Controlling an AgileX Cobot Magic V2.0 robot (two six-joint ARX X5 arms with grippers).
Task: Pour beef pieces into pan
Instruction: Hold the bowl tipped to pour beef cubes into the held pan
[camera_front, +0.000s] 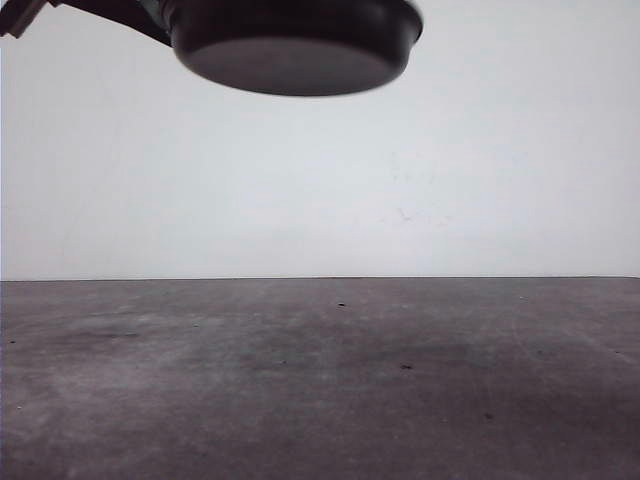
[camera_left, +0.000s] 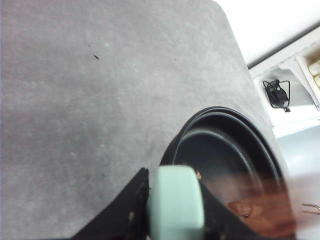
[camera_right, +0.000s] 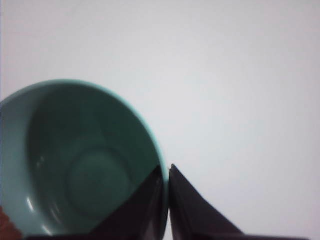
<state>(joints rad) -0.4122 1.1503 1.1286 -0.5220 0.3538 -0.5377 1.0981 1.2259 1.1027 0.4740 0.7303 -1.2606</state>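
Mint-green handle (camera_left: 175, 202) sits clamped in my left gripper (camera_left: 172, 210), holding the pan (camera_left: 220, 150) aloft over the grey table (camera_left: 100, 100); blurred beef pieces (camera_left: 247, 210) lie inside. Right gripper (camera_right: 167, 200) pinches the teal bowl (camera_right: 75, 160) rim.

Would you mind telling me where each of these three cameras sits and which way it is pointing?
Front view: low, facing forward over the grey table to a white wall; the pan hangs overhead, seen from below.
Left wrist view: on the left arm, looking down at the table; left pincer clamps the pan's mint handle, beef pieces inside.
Right wrist view: on the right arm, facing the wall; right pincer grips the teal bowl rim.
Shared: front and left wrist views both show the pan.
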